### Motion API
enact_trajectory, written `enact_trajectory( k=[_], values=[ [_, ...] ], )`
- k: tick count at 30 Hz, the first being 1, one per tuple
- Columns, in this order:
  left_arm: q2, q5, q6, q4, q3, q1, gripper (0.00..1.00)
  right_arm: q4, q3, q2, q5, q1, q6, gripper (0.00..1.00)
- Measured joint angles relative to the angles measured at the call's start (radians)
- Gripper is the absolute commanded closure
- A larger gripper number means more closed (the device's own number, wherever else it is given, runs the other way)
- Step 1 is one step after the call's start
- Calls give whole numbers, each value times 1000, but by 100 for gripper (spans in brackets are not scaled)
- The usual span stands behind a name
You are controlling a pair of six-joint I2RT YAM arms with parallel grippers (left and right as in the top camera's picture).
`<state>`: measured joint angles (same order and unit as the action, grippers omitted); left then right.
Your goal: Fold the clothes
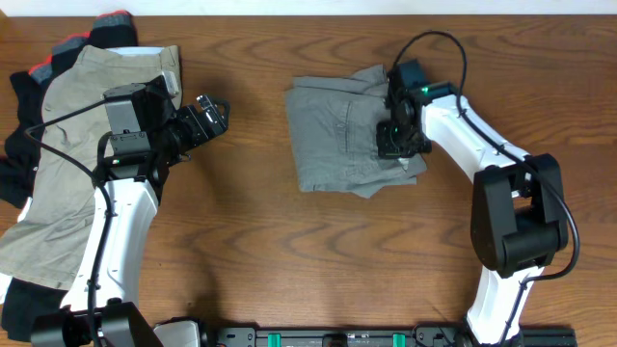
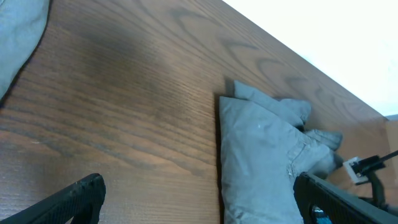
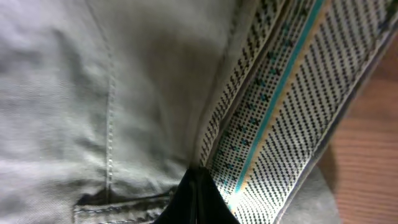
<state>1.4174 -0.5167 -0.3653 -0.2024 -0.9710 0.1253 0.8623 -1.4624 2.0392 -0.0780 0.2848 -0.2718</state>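
Since the right gripper [image 1: 393, 138] is clamped on the 3 o'clock edge of the folded shorts [image 1: 333, 135], they lie toward its 9 o'clock, with the wide-open left gripper [image 1: 216, 112] empty and farther off.

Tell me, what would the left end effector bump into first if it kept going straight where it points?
Probably the folded grey shorts, after the left end effector crosses bare table. Its wrist view looks toward them, but height is unclear, so it might pass above.

No readable text, label, brand, number or sign shows anywhere.
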Motion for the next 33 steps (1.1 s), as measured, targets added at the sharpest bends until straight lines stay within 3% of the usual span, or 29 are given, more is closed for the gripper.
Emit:
enact_trajectory(
  k=[4,5,6,8,12,18,30,33],
  values=[
    [0,0,0,0,0,0,2,-18,-2,0,-4,-2,-2,96],
    [0,0,0,0,0,0,2,-18,-4,0,-5,-2,-3,88],
    [0,0,0,0,0,0,2,-13,-13,0,-10,-2,4,66],
    [0,0,0,0,0,0,2,-8,-30,0,-15,-5,1,48],
    [0,0,0,-1,0,0,2,-8,-96,-2,-35,-30,19,22],
    [0,1,0,-4,0,0,2,-15,-125,-8,-104,-126,110,14],
    [0,0,0,-4,0,0,2,-64,-124,112,-330,-192,325,20],
    [0,0,0,-4,0,0,2,-67,-124,135,-358,-192,338,26]
  ],
)
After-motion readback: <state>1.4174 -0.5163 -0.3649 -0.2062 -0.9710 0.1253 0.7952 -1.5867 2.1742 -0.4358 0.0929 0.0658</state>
